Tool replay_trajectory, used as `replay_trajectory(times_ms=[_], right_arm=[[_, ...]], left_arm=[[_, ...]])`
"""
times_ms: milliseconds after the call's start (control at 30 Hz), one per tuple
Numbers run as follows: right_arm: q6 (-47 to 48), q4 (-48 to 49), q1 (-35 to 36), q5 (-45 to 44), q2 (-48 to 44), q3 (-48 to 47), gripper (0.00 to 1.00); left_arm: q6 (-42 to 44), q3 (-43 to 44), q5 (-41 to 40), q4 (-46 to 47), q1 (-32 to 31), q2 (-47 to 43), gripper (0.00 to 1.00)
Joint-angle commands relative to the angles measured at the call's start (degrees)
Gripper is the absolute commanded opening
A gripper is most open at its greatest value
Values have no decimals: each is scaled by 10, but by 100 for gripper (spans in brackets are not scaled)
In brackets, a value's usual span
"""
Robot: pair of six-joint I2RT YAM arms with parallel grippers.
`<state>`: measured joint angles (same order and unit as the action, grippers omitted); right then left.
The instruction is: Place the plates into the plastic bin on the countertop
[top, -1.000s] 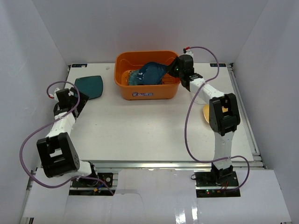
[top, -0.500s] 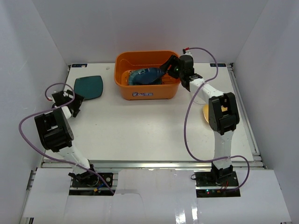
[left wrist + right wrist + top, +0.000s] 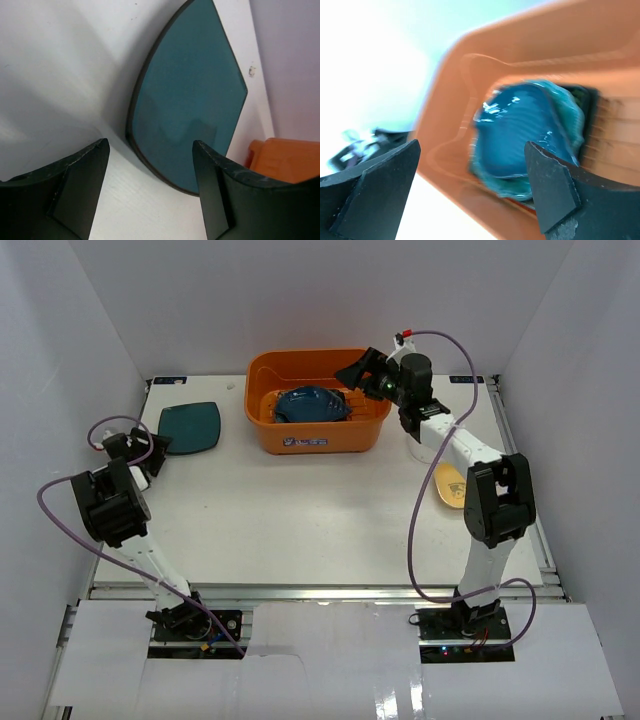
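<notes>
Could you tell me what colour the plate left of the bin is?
The rounded-square plate is dark teal; the left wrist view shows it best.

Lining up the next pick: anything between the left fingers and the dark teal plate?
No. Left wrist view: only bare table separates the left fingers from the plate.

Nothing readable here tbh, the small blue label (image 3: 307, 441) on the big orange plastic tub (image 3: 318, 430) is just a blur.

The top camera is looking down from behind over the flat white countertop (image 3: 300, 510). The left wrist camera is looking closely at the dark teal rounded-square plate (image 3: 195, 100), and the right wrist camera is looking closely into the large orange plastic bin (image 3: 530, 45). The top view is showing both.
</notes>
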<state>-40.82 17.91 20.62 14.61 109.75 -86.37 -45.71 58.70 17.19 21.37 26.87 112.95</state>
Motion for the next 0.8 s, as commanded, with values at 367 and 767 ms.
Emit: replay_trajectory(times_ms=[367, 767], right_arm=[[11, 123, -1, 92, -168, 129, 91], [13, 122, -1, 93, -349, 390, 91]], left_arm=[[-79, 8, 52, 118, 1, 76, 50], [-85, 7, 49, 191, 1, 113, 0]])
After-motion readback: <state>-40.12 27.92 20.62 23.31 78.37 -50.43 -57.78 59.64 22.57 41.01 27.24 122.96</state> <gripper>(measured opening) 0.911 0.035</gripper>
